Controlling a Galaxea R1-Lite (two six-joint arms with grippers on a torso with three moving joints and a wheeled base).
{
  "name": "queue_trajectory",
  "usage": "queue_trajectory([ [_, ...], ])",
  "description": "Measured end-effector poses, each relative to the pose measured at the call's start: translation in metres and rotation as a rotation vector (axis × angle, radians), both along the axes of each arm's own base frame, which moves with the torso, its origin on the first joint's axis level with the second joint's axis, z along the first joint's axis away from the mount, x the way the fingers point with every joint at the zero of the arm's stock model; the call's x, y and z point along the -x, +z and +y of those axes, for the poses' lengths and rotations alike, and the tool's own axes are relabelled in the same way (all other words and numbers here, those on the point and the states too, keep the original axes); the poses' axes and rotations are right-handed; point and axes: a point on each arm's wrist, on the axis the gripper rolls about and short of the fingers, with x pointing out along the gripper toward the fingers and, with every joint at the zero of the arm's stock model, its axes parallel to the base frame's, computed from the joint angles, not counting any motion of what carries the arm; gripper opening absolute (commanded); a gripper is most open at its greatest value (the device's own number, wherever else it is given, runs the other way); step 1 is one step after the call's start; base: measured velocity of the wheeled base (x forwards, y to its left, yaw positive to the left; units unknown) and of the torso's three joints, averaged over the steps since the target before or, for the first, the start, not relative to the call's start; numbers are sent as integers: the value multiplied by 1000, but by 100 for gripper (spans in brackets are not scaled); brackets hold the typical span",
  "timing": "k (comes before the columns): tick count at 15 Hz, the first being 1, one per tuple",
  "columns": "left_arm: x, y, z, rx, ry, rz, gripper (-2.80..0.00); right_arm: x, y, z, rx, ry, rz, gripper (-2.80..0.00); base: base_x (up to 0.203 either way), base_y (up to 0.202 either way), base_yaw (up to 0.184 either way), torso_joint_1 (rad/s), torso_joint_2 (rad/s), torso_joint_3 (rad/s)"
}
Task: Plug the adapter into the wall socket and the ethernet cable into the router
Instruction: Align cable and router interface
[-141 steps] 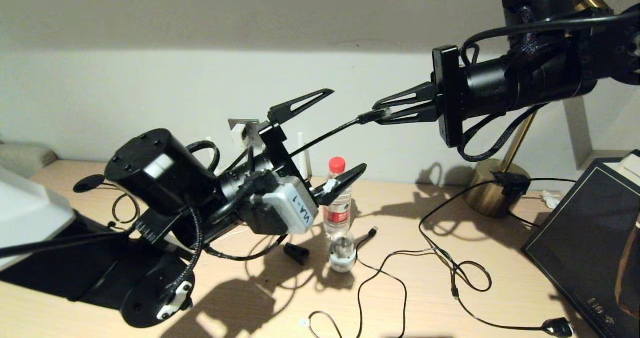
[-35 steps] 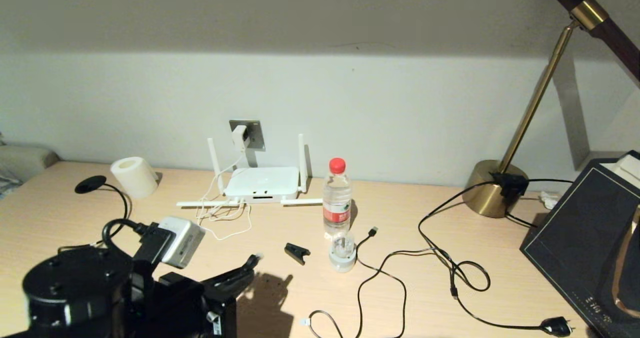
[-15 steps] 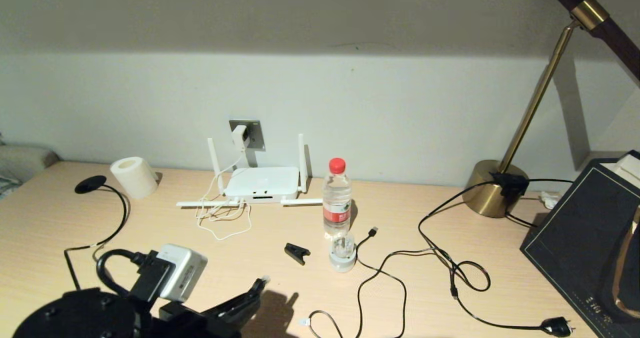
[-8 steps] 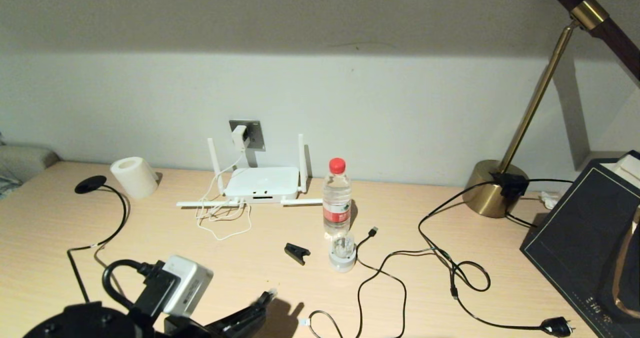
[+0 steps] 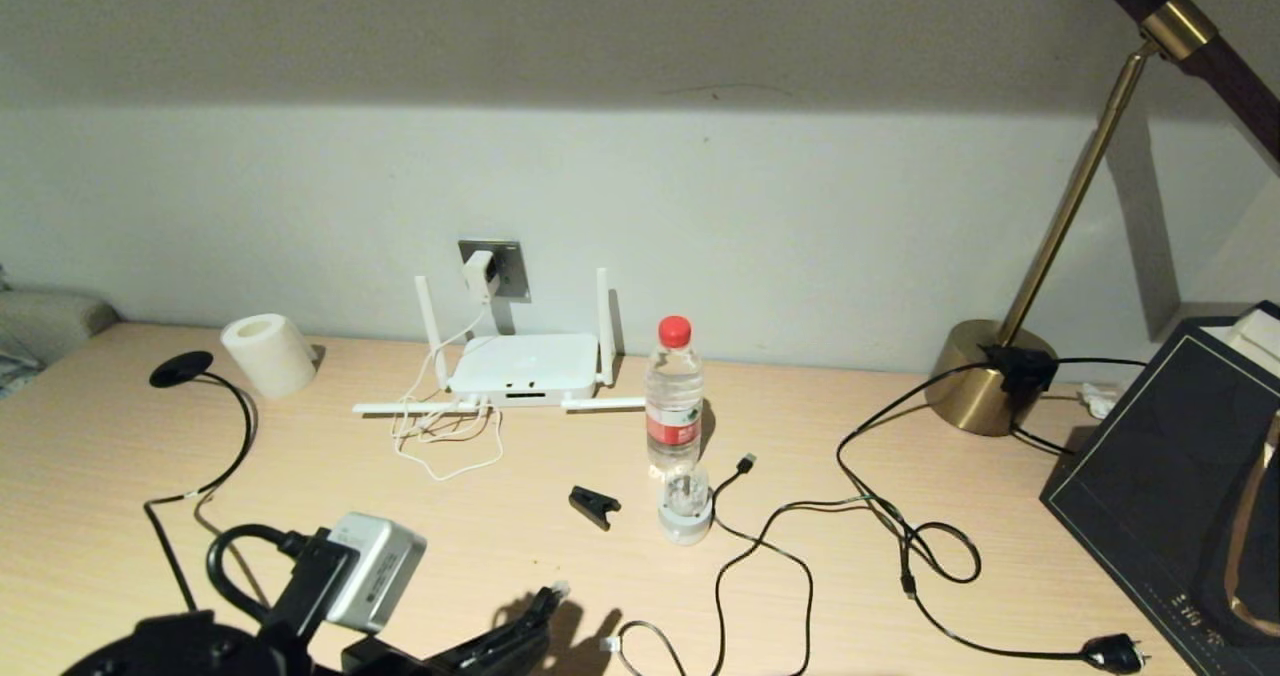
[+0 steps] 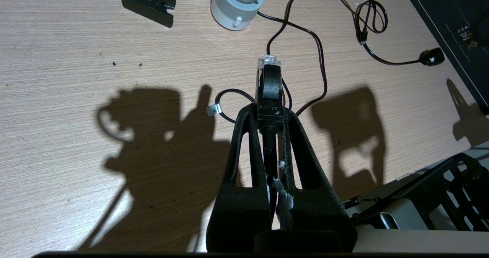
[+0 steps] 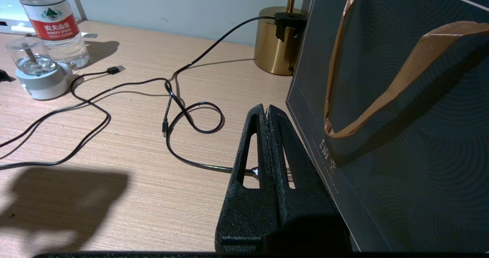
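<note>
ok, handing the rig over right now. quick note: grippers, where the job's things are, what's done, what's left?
Left gripper: shut on the ethernet cable just behind its clear-tipped connector, low over the near left of the desk.
Right gripper: shut, holding nothing, parked by the dark paper bag.
Adapter: seated in the wall socket, white cord running down to the router. That half looks done.
Left: carry the connector to the router's front-edge ports and push it in. Only the white cord is plugged there so far.
</note>
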Motion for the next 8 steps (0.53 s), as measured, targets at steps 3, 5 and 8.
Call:
queue_trajectory([
  [3,0,0,-1,4,0,0,-280,0,0,0,-6,-1,0,-280,0,0,0,0,0,0],
  [5,0,0,-2,0,6,-2,-280,0,0,0,-8,-1,0,-280,0,0,0,0,0,0],
  [8,-1,-2,-3,-24,47,-9,-280,0,0,0,-5,4,2,-280,0,0,0,0,0,0],
])
